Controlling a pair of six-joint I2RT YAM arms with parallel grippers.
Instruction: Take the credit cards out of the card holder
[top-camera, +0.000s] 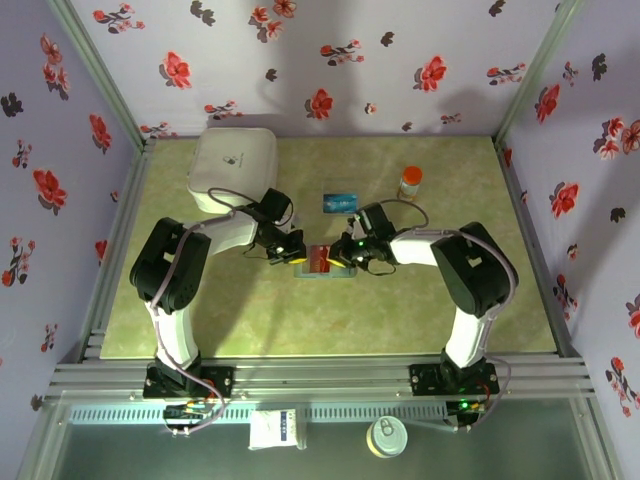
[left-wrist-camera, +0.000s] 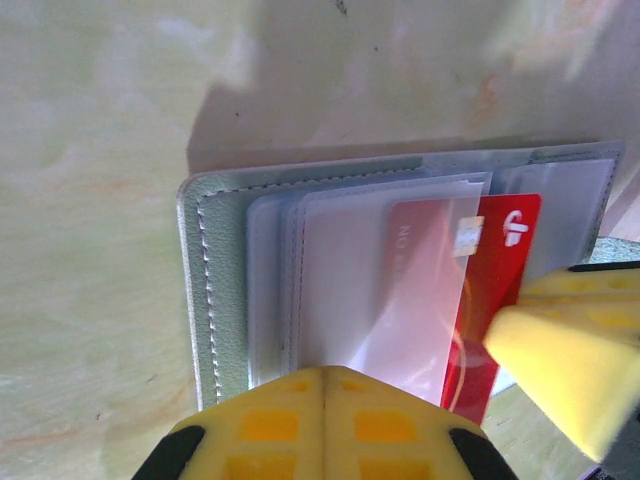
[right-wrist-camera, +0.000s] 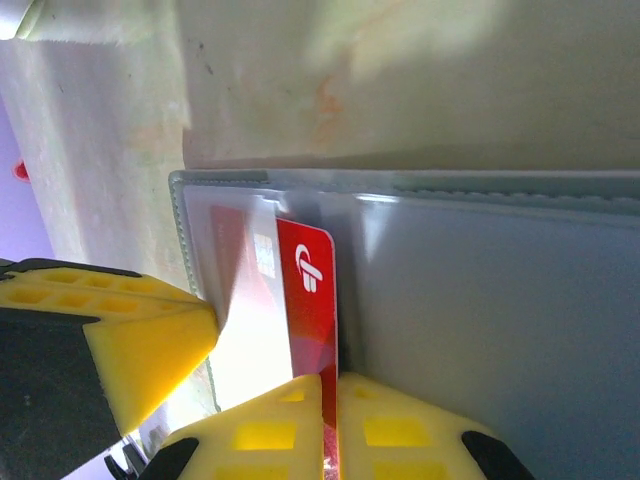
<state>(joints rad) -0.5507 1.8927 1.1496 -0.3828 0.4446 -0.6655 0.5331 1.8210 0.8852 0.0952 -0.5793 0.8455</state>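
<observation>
Near the middle of the worktop (top-camera: 250, 320), the card holder (left-wrist-camera: 215, 300) lies open and flat, its long axis running from the left edge toward the right edge, with one arm at each end of it. The left gripper (left-wrist-camera: 325, 385) has its yellow fingers pressed together on the holder's left panel, over the clear sleeve (left-wrist-camera: 360, 300), pinning the holder in place. The right gripper (right-wrist-camera: 330, 390) is closing on the red card (right-wrist-camera: 305, 290), whose thin edge runs between its two pads.

About half of the red card sits under the clear sleeve. The other half, the part with the white mark, sticks out toward the holder's middle fold, on the right arm's side. The coming move turns on that direction: the card looks free to slide only toward the right edge of the worktop, away from the left gripper, and flat along the panel. Lifting or twisting it would likely drag the sleeve and holder along. The right arm is both nearer to the card and already closing on it, so the pull falls to that arm while the left one holds the holder down.

The blue card (top-camera: 340, 201) lies loose on the worktop, beyond the holder toward the far edge. I judge one card out and one half-way. A white box (top-camera: 233, 160) sits in the far left corner, and an orange-lidded jar (top-camera: 410, 182) stands nearer the far right.
</observation>
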